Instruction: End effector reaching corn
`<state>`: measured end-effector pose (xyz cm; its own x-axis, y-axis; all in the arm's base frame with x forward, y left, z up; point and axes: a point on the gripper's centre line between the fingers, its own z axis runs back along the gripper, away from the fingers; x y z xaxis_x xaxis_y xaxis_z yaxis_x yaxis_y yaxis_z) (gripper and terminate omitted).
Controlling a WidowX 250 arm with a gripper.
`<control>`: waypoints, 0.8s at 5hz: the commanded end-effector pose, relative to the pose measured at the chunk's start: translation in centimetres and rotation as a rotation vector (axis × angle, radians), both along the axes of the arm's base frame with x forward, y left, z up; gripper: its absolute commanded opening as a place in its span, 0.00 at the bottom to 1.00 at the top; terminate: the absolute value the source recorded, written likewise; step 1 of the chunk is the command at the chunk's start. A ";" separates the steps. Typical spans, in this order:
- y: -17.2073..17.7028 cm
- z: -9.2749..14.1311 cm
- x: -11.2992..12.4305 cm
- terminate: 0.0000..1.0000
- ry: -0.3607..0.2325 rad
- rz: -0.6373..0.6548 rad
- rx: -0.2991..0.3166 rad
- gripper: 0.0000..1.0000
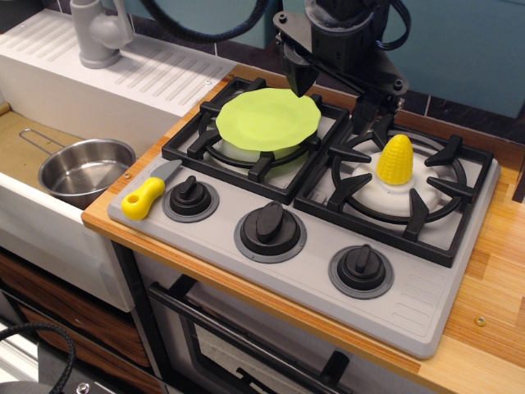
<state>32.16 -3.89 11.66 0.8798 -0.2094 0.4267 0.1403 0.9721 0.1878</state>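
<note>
One corn is what you want, and it sits on the right burner of the toy stove, standing nearly straight up with its round tip pointing to the sky. Your end effector hangs above the back of the stove, between the two burners. So the corn is to the right of it, lower down, and a bit nearer the front edge. I think you need to go down and to the right to get there.

Look at the jaws. One dark finger points down on the left and another sits lower on the right, with a gap between them, so they look apart and hold nothing. Since the corn stands tall, coming from above with one finger on each side seems the easy way.

Mind the green plate. It lies on the left burner, just under the left finger, and nothing is on it. The steel pot rests in the sink on the far left, and it looks empty too. The yellow-handled knife lies at the front left corner of the stove, well apart from the corn. The stove sits on the wooden worktop.
</note>
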 end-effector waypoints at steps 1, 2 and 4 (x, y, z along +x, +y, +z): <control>0.0 0.0 0.0 0.00 0.000 0.000 0.000 1.00; -1.8 -0.1 -0.2 0.00 -0.022 0.051 0.023 1.00; -4.4 0.7 -0.9 0.00 -0.022 0.101 0.013 1.00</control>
